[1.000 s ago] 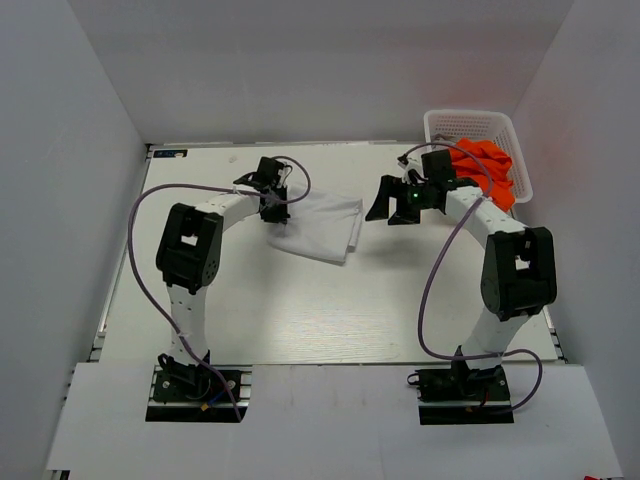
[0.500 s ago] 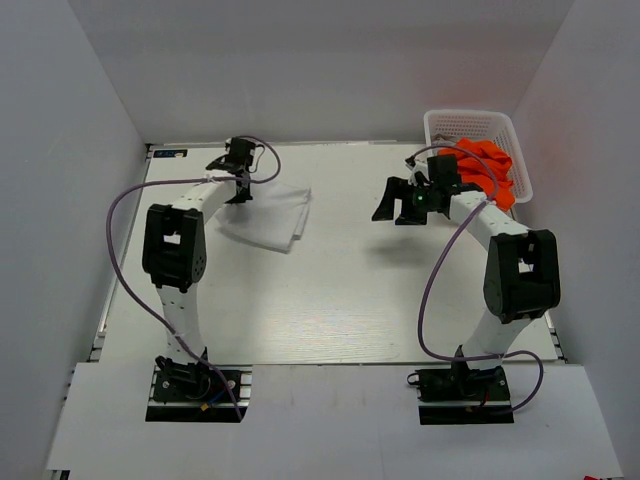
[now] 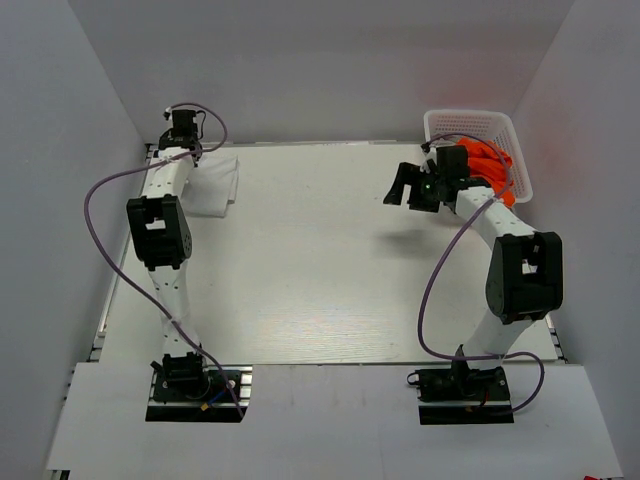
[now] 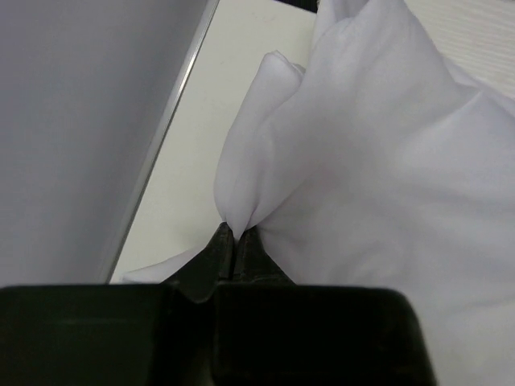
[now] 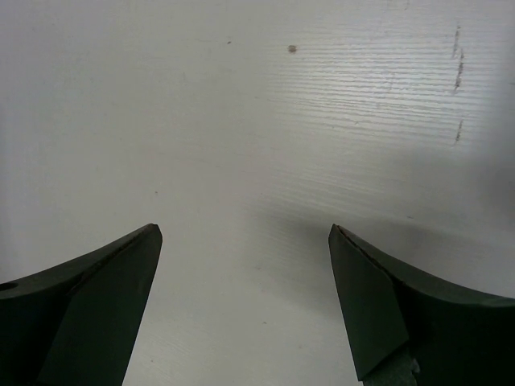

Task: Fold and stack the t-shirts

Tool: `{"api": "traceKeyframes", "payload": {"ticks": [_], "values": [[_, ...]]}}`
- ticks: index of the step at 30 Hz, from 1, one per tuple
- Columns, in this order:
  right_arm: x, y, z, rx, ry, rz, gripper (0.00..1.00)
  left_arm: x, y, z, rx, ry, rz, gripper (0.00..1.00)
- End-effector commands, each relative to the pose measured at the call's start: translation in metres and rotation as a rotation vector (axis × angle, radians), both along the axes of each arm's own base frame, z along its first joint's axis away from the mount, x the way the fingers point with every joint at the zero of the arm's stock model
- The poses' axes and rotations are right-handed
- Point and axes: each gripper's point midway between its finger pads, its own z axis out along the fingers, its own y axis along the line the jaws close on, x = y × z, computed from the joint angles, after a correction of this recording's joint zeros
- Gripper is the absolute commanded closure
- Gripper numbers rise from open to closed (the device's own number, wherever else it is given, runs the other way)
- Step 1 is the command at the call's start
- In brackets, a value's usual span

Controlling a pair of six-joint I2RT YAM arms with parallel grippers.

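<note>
White walls enclosed a pale table (image 3: pixel 330 270). At its far-right corner, a white basket (image 3: pixel 470 122) held orange t-shirts (image 3: pixel 492 165). A folded white t-shirt (image 3: pixel 216 182) lay far left, its edge pinched tight in the left gripper (image 4: pixel 236 244). The right gripper (image 5: pixel 244 233) hovered spread wide near the basket.

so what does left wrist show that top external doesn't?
Left wrist only: the left gripper pinched shut on a fold of the white t-shirt. Top external only: the open right gripper over the table, and the basket holding orange t-shirts. Both: the white t-shirt lying at the table's far-left edge, by the wall.
</note>
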Motion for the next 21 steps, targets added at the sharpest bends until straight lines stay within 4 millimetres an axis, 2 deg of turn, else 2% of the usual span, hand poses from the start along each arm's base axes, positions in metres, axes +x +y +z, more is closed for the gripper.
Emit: {"api": "traceKeyframes", "payload": {"ticks": [1,2,4,6,7,8,9,10,11,12,14,15,17,18,19,20,21], "values": [[0.020,-0.009,0.033,-0.007,-0.102,-0.046,0.10,0.012,0.026,0.017,0.020,-0.031,0.015,1.00],[0.023,-0.011,0.037,-0.006,-0.112,-0.051,0.10,0.016,0.024,0.015,0.018,-0.028,-0.002,1.00],[0.024,-0.013,0.039,-0.007,-0.117,-0.052,0.10,0.022,0.038,0.013,0.021,-0.047,0.005,1.00],[0.025,-0.014,0.043,-0.009,-0.127,-0.055,0.10,0.024,0.042,0.013,0.020,-0.045,-0.019,1.00],[0.025,-0.013,0.041,-0.008,-0.124,-0.052,0.10,0.027,0.044,0.017,0.029,-0.065,-0.012,0.92],[0.025,-0.014,0.042,-0.009,-0.128,-0.053,0.10,0.029,0.044,0.024,0.032,-0.087,-0.012,0.73],[0.024,-0.012,0.043,-0.008,-0.129,-0.050,0.10,0.028,0.047,0.022,0.056,-0.075,-0.015,0.67],[0.024,-0.012,0.043,-0.004,-0.129,-0.045,0.10,0.026,0.052,0.031,0.081,-0.090,0.014,0.56],[0.020,-0.012,0.042,-0.004,-0.124,-0.044,0.10,0.023,0.055,0.031,0.091,-0.080,0.027,0.15],[0.019,-0.013,0.044,0.000,-0.129,-0.046,0.10,0.025,0.056,0.048,0.101,-0.106,0.036,0.00],[0.015,-0.012,0.047,0.010,-0.134,-0.046,0.10,0.017,0.058,0.052,0.096,-0.093,0.076,0.00],[0.010,-0.012,0.047,0.011,-0.135,-0.044,0.10,0.014,0.055,0.074,0.071,-0.143,0.085,0.00],[0.007,-0.010,0.054,0.024,-0.156,-0.038,0.10,0.006,0.047,0.091,0.024,-0.179,0.076,0.00],[-0.001,-0.010,0.051,0.030,-0.147,-0.039,0.10,0.001,0.037,0.086,-0.026,-0.172,0.047,0.00],[-0.002,-0.011,0.057,0.037,-0.174,-0.040,0.10,-0.010,0.024,0.118,-0.063,-0.243,0.039,0.00],[-0.005,-0.009,0.057,0.048,-0.172,-0.036,0.10,-0.014,0.012,0.128,-0.087,-0.280,0.023,0.00],[-0.015,-0.010,0.050,0.048,-0.155,-0.038,0.10,-0.027,0.002,0.107,-0.140,-0.240,0.003,0.00]]}}
